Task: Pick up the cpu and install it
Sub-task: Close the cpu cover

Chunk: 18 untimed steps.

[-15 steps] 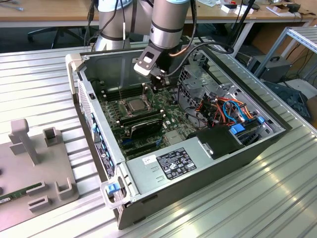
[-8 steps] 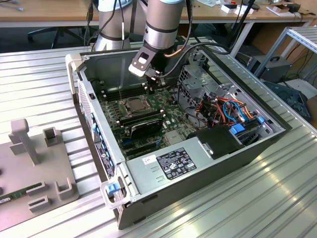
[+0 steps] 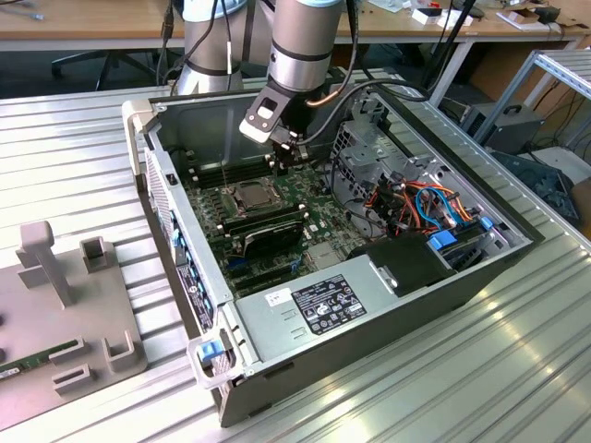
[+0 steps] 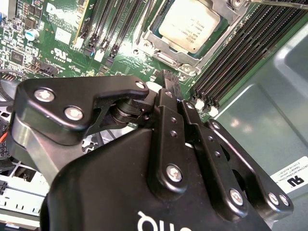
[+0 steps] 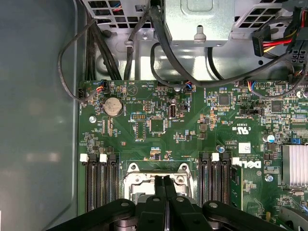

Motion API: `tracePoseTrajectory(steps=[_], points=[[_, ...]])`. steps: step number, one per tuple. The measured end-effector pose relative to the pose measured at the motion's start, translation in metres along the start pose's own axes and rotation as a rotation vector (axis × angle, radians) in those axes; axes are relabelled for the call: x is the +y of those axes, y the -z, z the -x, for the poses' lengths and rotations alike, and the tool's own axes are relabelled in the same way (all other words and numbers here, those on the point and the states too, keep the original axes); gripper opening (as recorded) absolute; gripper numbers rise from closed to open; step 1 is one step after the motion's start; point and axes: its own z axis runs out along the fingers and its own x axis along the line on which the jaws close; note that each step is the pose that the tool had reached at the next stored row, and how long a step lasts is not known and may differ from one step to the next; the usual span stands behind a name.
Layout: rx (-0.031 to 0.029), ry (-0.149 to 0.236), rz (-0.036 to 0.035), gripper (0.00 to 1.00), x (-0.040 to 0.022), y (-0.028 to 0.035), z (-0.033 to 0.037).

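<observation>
We see bright, even overhead light in the exterior view, with a pale sheen along the ribbed metal table [image 3: 480,360], while the computer case [image 3: 397,328] shades its own interior. In the second wrist view the cpu [image 4: 189,25] glares almost white, and the black gripper [image 4: 168,82] shows small glints on its screws.

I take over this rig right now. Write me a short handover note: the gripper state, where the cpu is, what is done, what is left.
Gripper: shut and empty, hovering above the motherboard, close to the socket.
Cpu: lies flat in the socket, silver face up.
Done: the cpu is picked up and placed in the socket.
Left: the pictures do not show whether the socket's metal frame is latched over the cpu, so check it.
</observation>
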Motion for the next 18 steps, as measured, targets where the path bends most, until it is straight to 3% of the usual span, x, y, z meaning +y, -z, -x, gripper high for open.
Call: tracePoseTrajectory(steps=[5,14,18], points=[[0.0000,0.000,0.0000,0.11,-0.0004,0.0000,0.0000],[0.0000,0.000,0.0000,0.11,-0.0143,-0.0006,0.0001],[-0.0008,0.000,0.0000,0.11,-0.0157,-0.0010,0.0001]])
